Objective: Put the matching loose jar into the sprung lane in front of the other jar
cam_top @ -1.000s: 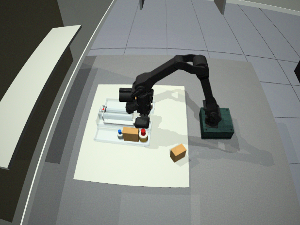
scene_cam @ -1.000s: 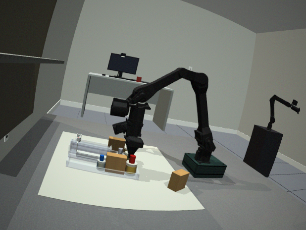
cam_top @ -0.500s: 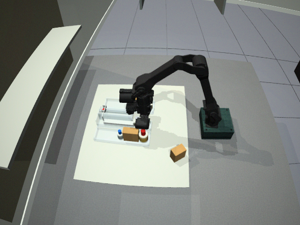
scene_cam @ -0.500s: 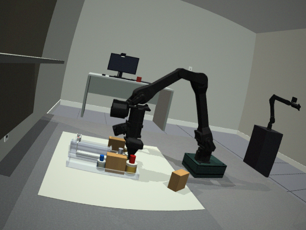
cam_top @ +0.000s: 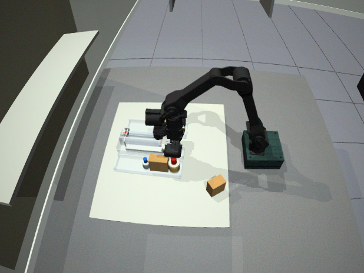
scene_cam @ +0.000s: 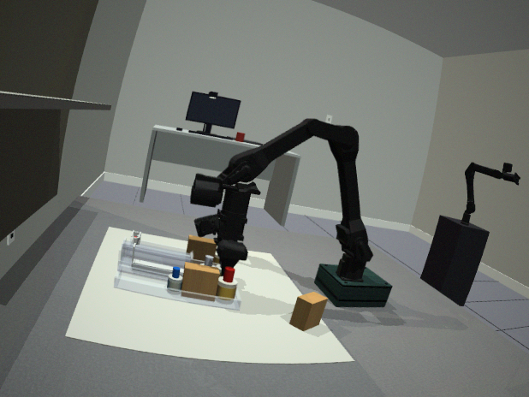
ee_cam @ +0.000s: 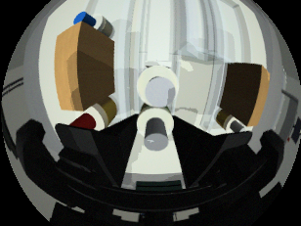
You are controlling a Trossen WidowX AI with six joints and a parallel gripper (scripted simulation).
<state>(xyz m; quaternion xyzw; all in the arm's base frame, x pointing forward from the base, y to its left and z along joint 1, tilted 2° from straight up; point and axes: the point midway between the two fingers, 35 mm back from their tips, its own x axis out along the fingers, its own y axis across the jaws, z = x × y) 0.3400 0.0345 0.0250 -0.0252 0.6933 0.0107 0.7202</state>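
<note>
My gripper (ee_cam: 154, 117) (scene_cam: 228, 266) points down over the front end of the sprung lane. It is shut on a white jar with a grey cap (ee_cam: 155, 135), which stands roughly upright between the fingers. The matching jar in the lane (ee_cam: 158, 91) (scene_cam: 209, 260) is directly behind the held jar. In the wrist view the two overlap, and I cannot tell whether they touch. The arm hides the held jar in the top and exterior views. The front stop and the held jar's base are hidden, so I cannot tell whether it rests on the lane floor. The pusher plate's contact with the rear jar is unclear.
Beside the lane, the near tray holds a blue-capped jar (cam_top: 145, 163) (scene_cam: 175, 281), a brown box (cam_top: 158, 163) (scene_cam: 199, 280) and a red-capped jar (cam_top: 174, 165) (scene_cam: 227, 287). Another box (ee_cam: 240, 89) and a dark-capped jar (ee_cam: 230, 121) are on the other side. A loose box (cam_top: 216, 185) (scene_cam: 308, 311) stands front right.
</note>
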